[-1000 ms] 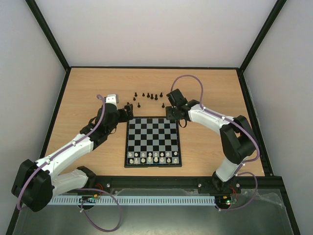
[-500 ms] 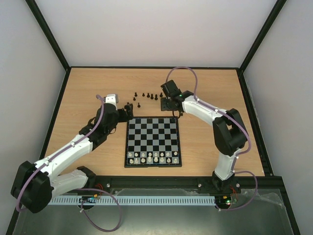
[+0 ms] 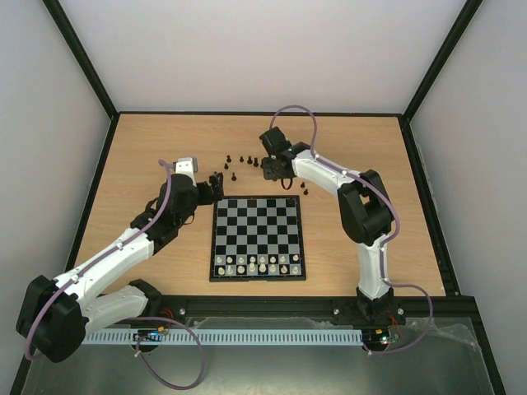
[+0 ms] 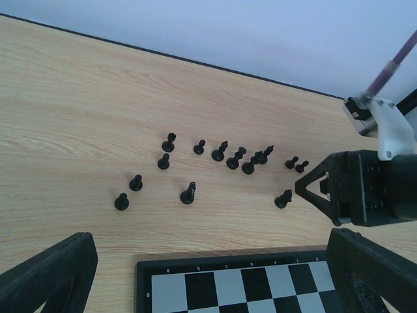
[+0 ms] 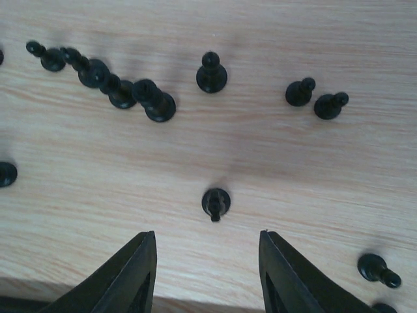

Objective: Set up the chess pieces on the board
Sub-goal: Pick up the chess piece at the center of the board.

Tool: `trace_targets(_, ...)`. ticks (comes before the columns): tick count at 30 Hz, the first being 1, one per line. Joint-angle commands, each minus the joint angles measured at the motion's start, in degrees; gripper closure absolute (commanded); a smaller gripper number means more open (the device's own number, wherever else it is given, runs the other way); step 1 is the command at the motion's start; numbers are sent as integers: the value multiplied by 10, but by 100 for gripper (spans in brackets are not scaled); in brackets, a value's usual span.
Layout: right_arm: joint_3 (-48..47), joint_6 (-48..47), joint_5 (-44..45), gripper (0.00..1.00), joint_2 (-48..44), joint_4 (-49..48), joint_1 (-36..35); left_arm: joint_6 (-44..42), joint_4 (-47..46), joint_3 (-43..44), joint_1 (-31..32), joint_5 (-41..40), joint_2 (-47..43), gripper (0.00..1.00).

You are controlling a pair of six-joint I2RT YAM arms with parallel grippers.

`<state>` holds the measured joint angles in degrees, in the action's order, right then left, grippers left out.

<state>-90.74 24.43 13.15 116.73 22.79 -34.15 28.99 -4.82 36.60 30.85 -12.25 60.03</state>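
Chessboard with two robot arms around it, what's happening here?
Two arms are setting up chess. The white pieces stand in the near rows of the board; the black pieces are scattered on the table beyond it, none placed yet. The right gripper hangs open over one black piece, and the left gripper hovers open by the board's far-left corner.

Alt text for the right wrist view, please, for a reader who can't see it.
The open right gripper points down at a wooden table, with one small black chess piece standing just ahead of the gap between its fingers. Other black pieces are scattered beyond and to both sides.
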Motion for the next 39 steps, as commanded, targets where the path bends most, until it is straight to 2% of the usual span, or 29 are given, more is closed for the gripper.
trace_targets(1, -40, -5, 11, 57, 28, 43, -3, 3, 0, 5, 0, 1, -11, 1)
trace_targets(26, -99, 0, 27, 76, 115, 67, -2, 2, 2, 6, 0, -2, -11, 1)
trace_targets(36, -121, 1, 35, 78, 133, 73, 1, 3, 2, 6, 0, -3, -11, 1)
trace_targets(39, -122, 1, 35, 82, 134, 73, 2, 3, 2, 6, -1, -3, -11, 1)
